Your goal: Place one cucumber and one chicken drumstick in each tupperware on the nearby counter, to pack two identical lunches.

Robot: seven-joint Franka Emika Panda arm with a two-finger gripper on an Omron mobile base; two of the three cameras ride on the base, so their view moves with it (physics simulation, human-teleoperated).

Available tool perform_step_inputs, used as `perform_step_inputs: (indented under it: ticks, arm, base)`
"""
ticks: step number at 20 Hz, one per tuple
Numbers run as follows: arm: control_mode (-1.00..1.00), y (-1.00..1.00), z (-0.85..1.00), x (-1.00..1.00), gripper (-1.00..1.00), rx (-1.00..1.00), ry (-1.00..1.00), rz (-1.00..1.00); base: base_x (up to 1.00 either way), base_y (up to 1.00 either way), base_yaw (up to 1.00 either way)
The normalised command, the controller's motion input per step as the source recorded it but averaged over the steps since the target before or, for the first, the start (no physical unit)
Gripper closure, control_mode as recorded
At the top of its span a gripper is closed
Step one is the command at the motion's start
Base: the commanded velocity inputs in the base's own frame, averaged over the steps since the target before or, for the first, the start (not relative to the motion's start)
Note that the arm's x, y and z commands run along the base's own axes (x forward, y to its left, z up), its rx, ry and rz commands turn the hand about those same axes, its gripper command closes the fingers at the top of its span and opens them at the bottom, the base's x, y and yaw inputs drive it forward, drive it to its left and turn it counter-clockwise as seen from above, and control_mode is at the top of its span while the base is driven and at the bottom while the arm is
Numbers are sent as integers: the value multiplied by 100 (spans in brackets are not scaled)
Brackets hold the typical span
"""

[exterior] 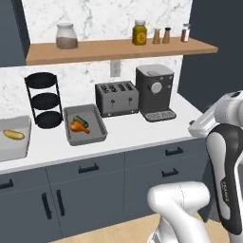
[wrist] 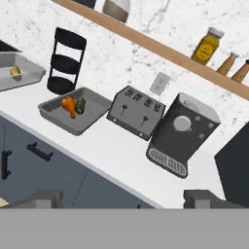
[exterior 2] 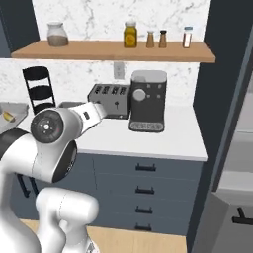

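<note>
The left tupperware [exterior: 14, 142] was cut off by the picture's left edge. In the right base view the white arm hid most of the nearer tupperware [exterior 2: 69, 104] and its contents.

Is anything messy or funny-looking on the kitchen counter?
Nothing is spilled or broken. One grey tray holds a drumstick and a cucumber, but the other tray holds just one yellowish piece of food, so the lunches don't match. The toaster and coffee machine stand straight.
</note>
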Motion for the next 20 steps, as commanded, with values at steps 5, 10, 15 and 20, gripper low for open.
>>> perform_step_inputs:
  ticks: [5,10,15,20]
  arm:
    - [100,0,0,0,-100,0,0,0]
    - [100,0,0,0,-100,0,0,0]
    - [100,0,0,0,-100,0,0,0]
    - [100,0,0,0,-100,0,0,0]
  base:
    - [-70,-100,2]
    - [-30,-100,1]
    - [8,-100,2]
    - [18,-100,2]
